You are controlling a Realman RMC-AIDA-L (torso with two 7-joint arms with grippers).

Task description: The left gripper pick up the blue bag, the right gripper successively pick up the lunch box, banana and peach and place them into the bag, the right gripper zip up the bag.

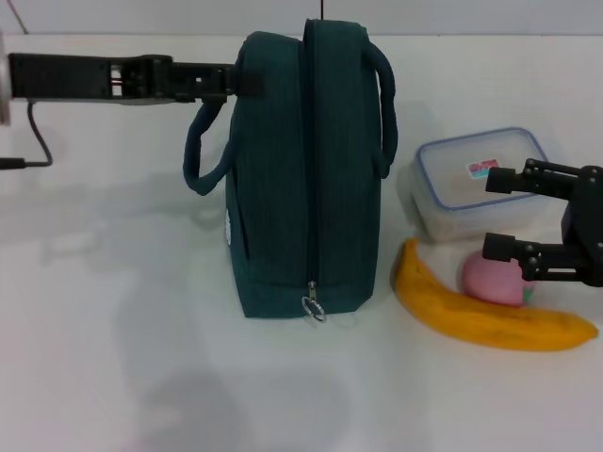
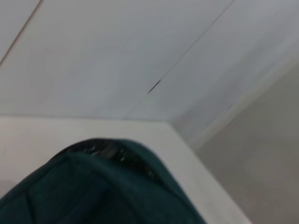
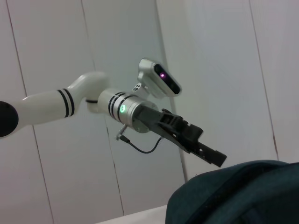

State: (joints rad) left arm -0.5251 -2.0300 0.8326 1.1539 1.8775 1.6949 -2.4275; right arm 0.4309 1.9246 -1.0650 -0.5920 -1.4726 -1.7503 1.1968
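**Q:** Where's the bag, and what have you got?

**Me:** The blue bag (image 1: 306, 174) stands upright mid-table, zipped. My left gripper (image 1: 231, 83) reaches its top at the bag's ten o'clock; those jaws are open and do not grip it. My right gripper (image 1: 504, 215) hovers wide open, holding nothing, over the lunch box (image 1: 476, 181).

**Q:** How will it handle?

**Me:** Soft fabric, probably light and floppy; I'd take a handle (image 1: 207, 151). The box looks rigid and slick. The banana (image 1: 485, 315) and peach (image 1: 492, 281) crowd its six o'clock.
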